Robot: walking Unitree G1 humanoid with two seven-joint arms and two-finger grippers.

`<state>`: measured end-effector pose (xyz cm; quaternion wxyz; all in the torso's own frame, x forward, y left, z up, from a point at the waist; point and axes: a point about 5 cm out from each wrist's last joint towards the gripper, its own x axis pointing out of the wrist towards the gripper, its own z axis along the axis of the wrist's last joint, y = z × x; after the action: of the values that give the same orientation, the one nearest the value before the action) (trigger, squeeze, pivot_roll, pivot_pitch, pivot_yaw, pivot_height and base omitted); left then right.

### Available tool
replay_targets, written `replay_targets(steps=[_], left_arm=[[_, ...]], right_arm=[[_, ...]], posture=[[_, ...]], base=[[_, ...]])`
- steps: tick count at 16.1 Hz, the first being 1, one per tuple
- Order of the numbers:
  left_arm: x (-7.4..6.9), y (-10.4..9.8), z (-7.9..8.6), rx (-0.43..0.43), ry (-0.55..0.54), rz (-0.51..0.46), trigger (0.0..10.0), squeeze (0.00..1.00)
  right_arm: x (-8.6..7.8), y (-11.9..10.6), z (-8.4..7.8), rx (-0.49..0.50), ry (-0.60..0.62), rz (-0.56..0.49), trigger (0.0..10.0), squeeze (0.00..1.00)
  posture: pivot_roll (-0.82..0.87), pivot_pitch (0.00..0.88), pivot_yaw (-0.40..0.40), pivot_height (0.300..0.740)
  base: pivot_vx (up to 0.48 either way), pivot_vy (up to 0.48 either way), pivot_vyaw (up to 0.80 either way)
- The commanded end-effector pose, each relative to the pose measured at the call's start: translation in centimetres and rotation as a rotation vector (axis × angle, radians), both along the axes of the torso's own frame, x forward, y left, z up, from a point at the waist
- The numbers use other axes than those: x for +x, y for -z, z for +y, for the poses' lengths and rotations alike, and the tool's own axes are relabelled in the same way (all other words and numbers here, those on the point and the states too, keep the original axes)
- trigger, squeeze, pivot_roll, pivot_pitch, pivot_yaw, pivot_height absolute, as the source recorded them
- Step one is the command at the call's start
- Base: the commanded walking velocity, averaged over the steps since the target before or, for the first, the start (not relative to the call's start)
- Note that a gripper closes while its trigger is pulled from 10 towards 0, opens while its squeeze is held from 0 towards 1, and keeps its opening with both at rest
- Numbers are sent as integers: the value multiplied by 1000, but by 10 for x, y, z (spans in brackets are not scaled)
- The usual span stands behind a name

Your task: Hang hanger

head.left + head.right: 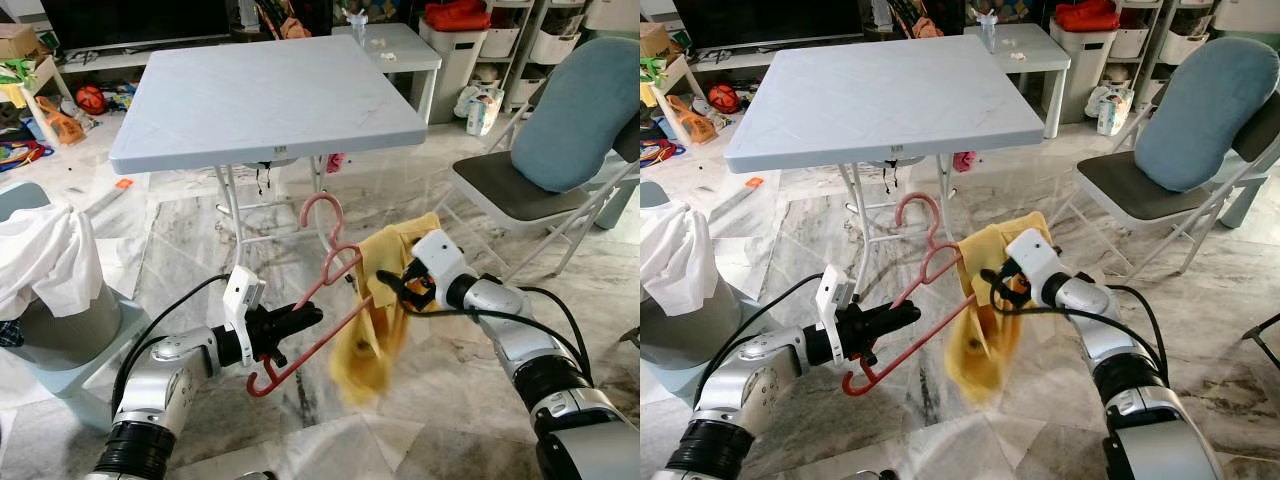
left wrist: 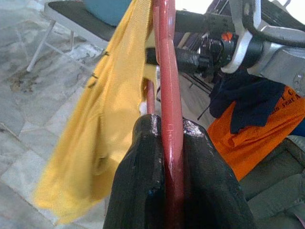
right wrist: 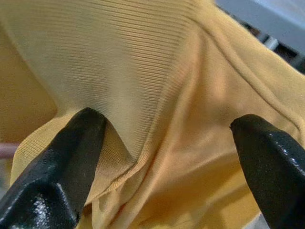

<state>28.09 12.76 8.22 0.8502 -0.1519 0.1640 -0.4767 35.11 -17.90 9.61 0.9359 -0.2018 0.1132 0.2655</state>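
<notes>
My left gripper (image 1: 305, 318) is clamped tight on the pink hanger (image 1: 318, 300), pinching its upper sloping shoulder bar; in the left wrist view the 2 black fingers (image 2: 143, 176) squeeze the red-pink bar between them. The hanger's long axis runs diagonally, from my left gripper low on my left, up and forward toward the hook (image 1: 322, 213), which points at the legs under the grey folding table (image 1: 270, 100).

The yellow garment (image 1: 380, 320) is draped over the hanger's far shoulder and hangs down between my 2 arms. My right gripper (image 1: 392, 287) sits right against that cloth at the upper end of the hanger; its fingers (image 3: 52, 167) stand wide apart, with the yellow fabric bunched between them and 1 tip pressing into a fold, not closed on it.

So the hanger is already in my left hand, and the garment lies just inboard of my right gripper, which is the nearer arm to the cloth. I judge the next step turns on my right drawing the fabric along the hanger's diagonal while my left holds that axis steady. The loose cloth could slide off the sloping bar.
</notes>
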Motion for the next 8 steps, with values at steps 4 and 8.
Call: replay_targets(steps=[4,8], left_arm=[[5,-20,-1,-24,38,-84,0,0],[5,-20,1,-23,48,-78,0,0]], right_arm=[[6,-5,-7,44,84,26,0,0],[7,-6,-14,84,145,48,0,0]], posture=[[-99,0,42,740],[-100,0,44,740]], base=[[0,0,0],[0,0,0]])
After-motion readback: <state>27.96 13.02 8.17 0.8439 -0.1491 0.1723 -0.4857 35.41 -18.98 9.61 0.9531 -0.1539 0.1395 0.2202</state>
